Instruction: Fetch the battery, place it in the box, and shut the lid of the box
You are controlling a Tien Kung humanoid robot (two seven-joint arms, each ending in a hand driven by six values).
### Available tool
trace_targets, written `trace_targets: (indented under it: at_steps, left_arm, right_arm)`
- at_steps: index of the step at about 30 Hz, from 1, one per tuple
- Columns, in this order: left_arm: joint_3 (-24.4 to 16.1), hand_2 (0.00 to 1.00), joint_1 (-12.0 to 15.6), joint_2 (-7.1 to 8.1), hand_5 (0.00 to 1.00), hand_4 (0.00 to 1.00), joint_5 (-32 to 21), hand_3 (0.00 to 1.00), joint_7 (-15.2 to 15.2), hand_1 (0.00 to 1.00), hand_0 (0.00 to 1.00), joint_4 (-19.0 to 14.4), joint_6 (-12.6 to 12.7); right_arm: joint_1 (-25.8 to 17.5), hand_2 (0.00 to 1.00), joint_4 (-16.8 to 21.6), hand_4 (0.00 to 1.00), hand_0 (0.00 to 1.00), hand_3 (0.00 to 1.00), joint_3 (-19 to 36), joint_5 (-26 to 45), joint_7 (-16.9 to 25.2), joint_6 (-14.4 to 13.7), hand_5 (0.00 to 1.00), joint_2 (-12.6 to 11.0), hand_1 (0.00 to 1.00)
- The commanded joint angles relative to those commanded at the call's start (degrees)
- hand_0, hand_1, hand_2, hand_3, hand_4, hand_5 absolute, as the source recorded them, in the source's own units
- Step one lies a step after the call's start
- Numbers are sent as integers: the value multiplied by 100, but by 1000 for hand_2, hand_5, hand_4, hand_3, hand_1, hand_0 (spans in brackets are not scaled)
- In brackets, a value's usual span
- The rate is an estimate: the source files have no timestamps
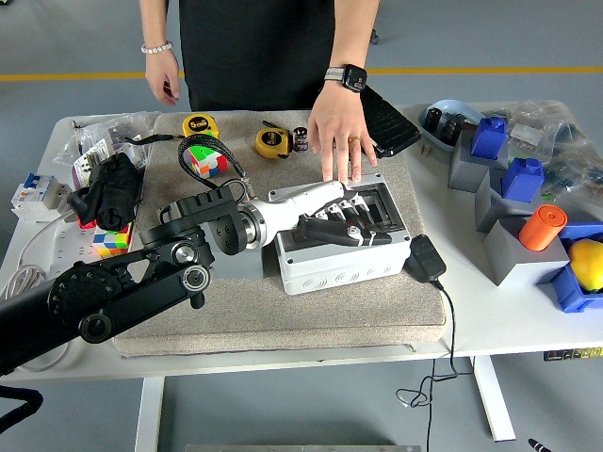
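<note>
The grey box (344, 262) sits on the beige mat (283, 311) in the middle of the table. Its dark lid (382, 209) lies folded down over the box. The battery is hidden under the lid. My left hand (344, 221) presses on the lid with its fingers (350, 234) half bent and holds nothing. A person at the far side rests one hand (337, 132) on the mat just behind the box, fingertips at its back edge. The person's other hand (165, 80) hangs by the table's far edge.
Two yellow tape measures (200, 124) (272, 141) and a colour cube (205, 155) lie at the back of the mat. A black power adapter (424, 257) lies right of the box. Blue and grey blocks (504, 188), an orange cylinder (542, 226) and a yellow ball (586, 262) stand at the right.
</note>
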Motion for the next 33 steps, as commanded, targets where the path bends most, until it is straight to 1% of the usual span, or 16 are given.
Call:
trace_targets:
  at_steps: [1,2,5,7,8,9,10,13,14,16,19,22,27,29,31,33]
  left_arm:
    - [-85,630,31,6,749,998,-41,619,-76,594,307,-21,74]
    - [-181,648,68,15,745,998,-110,654,-198,629,401,-37,189]
    - [-603,648,245,55,745,998,-682,654,-855,629,401,-41,812]
    - [-873,648,356,68,745,998,-1071,654,-1262,629,401,-15,1143]
    - [-1069,679,439,86,742,998,-1307,688,-1485,681,586,9,1293]
    - [-1257,679,514,102,742,998,-1508,688,-1672,681,586,42,1391]
    - [-1389,679,571,115,742,998,-1623,688,-1779,681,586,74,1429]
    - [-1760,679,787,165,742,998,-1691,688,-2021,681,586,217,1500]
    - [-1878,764,883,178,742,998,-1656,735,-2088,770,757,292,1525]
    - [-2087,764,1084,207,742,998,-1585,735,-2208,770,757,411,1588]
    - [-2367,764,1406,249,742,998,-1585,735,-2279,770,757,488,1627]
    - [-2663,768,1745,296,734,998,-1623,738,-2402,778,775,487,1684]
    - [-2993,764,2223,417,728,998,-1835,733,-2691,771,761,450,1919]
    - [-3089,764,2339,443,728,998,-1892,733,-2751,771,761,440,1961]
    - [-3287,764,2488,460,728,998,-1929,733,-2770,771,761,418,1951]
    - [-3391,762,2551,473,720,998,-1923,727,-2782,763,756,412,1949]
  right_arm:
    - [1,661,0,939,572,576,4,-2,1,-2,494,2,637]
    - [2,661,-1,939,574,576,6,-2,2,-3,494,4,636]
    - [4,661,-2,939,574,576,7,7,6,-5,494,11,636]
    - [2,661,-2,939,574,576,11,9,8,-6,494,13,636]
    - [1,661,-4,939,574,577,10,14,7,-5,494,16,636]
    - [2,661,-6,939,574,577,4,17,4,-3,494,18,636]
    - [1,661,-6,939,574,577,5,13,3,-4,494,18,636]
    - [4,661,-9,939,574,577,5,5,-3,-6,494,16,636]
    - [6,660,-11,939,575,576,4,6,-3,-7,494,17,637]
    - [8,660,-12,939,575,576,7,11,0,-6,494,21,637]
    - [9,660,-16,939,575,576,-7,30,0,3,494,29,637]
    - [23,661,-28,939,575,576,-32,37,-16,15,494,25,637]
    - [46,660,-38,939,574,576,-47,47,-21,19,494,17,637]
    - [51,660,-39,939,574,576,-53,52,-19,23,494,16,637]
    - [49,660,-49,939,574,576,-92,76,-22,35,494,23,637]
    - [51,661,-54,939,576,576,-115,94,-24,43,493,29,637]
